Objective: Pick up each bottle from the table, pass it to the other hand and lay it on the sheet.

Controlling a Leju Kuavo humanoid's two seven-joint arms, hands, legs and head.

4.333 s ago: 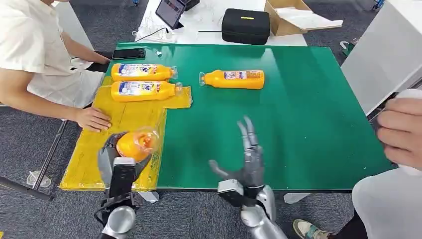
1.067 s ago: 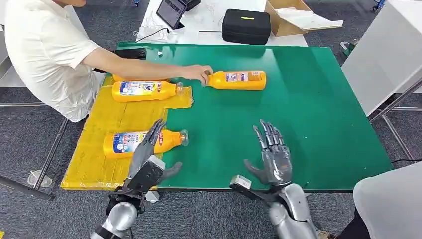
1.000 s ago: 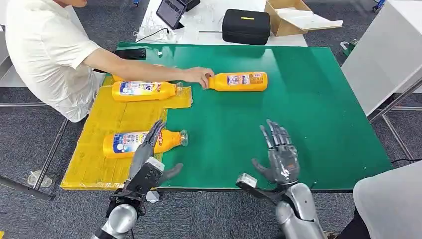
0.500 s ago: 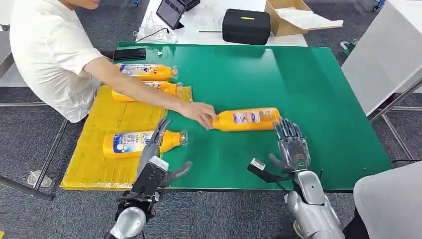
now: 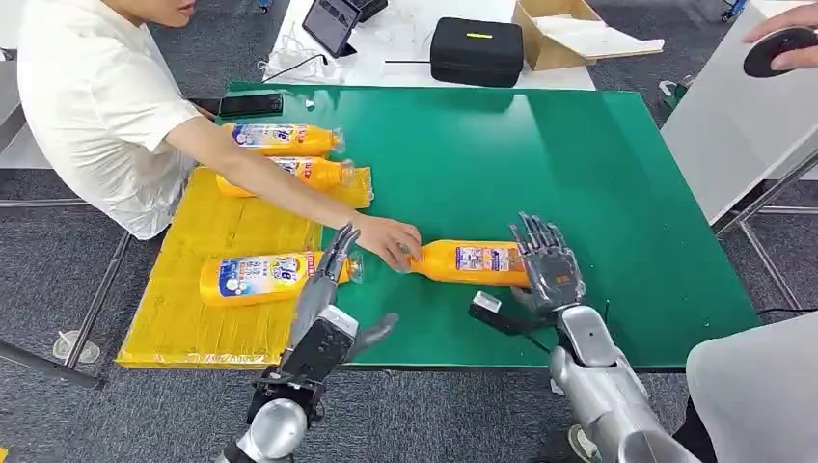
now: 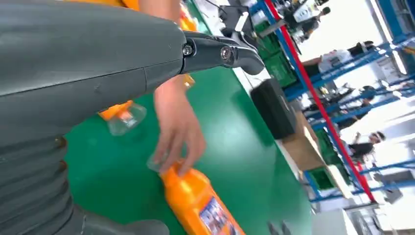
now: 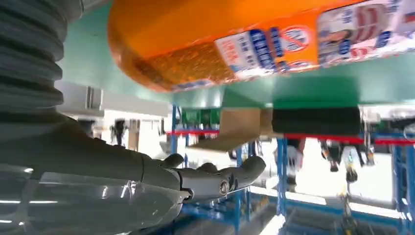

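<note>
Both robot hands (image 5: 333,285) (image 5: 548,268) open, fingers spread

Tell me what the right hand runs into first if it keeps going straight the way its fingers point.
Most likely the orange bottle lying on the green table: the right hand sits at its base end, fingers pointing away from the robot. Whether they already touch it is unclear. A person's hand holds the cap end.

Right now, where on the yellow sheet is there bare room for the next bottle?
Free: the middle of the sheet, between the two far bottles and the near bottle; also the near strip under that bottle. Crowded: the sheet's right edge, where the person's arm crosses and the left hand hovers.
</note>
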